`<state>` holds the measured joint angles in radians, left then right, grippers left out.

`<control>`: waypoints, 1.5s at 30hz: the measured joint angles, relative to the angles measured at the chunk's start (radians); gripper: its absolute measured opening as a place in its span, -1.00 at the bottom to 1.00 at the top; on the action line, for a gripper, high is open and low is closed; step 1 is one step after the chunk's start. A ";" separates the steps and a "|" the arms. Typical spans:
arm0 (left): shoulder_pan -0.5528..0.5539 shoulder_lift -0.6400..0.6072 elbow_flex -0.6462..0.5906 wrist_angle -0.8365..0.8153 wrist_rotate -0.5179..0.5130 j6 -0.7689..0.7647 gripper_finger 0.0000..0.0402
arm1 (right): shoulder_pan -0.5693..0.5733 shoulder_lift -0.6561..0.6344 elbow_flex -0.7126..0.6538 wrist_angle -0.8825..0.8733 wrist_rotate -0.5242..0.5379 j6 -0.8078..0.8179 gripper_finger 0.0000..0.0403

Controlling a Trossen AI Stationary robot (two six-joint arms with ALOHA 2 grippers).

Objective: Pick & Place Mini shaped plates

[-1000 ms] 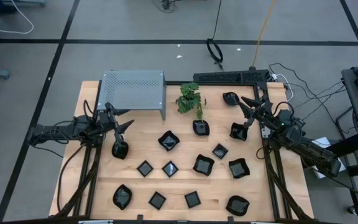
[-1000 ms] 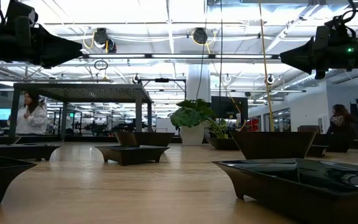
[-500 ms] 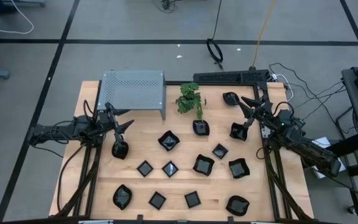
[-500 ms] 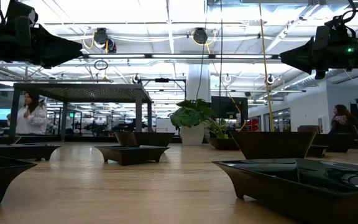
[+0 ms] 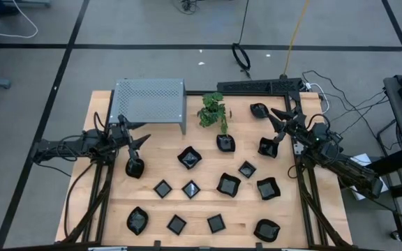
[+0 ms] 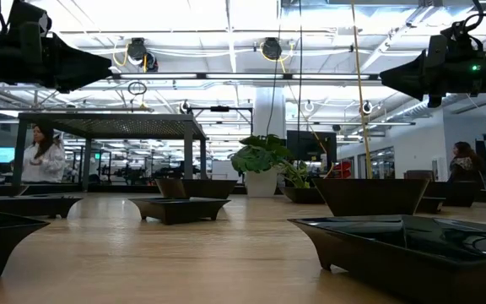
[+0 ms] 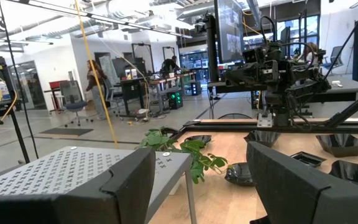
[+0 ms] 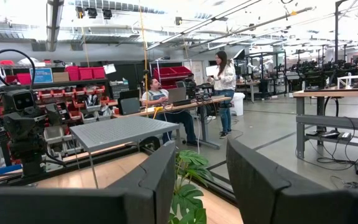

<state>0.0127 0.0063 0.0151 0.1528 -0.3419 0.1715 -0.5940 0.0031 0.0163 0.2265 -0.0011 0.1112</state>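
The mini shaped plates (image 5: 190, 160) lie spread over the wooden table (image 5: 103, 209), none picked up yet. The left gripper (image 5: 139, 141) hangs open and empty, with one black plate (image 5: 135, 168) well below and off to one side of its tips. To do well, it should tilt its fingers down and move over that plate, then lower and pinch the rim. The right gripper (image 5: 279, 124) waits open above a plate (image 5: 267, 148). Nothing has moved since the earlier pictures.
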 joint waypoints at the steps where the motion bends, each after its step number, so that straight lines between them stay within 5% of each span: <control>1: 0.000 0.000 0.000 0.000 0.000 0.000 0.28 | 0.000 0.000 0.000 0.000 0.000 0.000 -0.35; 20: 0.000 0.000 0.000 0.007 0.000 -0.006 0.28 | 0.000 0.000 0.000 0.000 0.000 0.000 -0.35; 45: 0.000 0.000 0.000 0.063 -0.032 -0.298 0.28 | 0.000 0.000 0.000 0.000 0.000 0.000 -0.35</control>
<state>0.0124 0.0063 0.0151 0.2156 -0.3737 -0.1270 -0.5939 0.0032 0.0162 0.2266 -0.0012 0.1112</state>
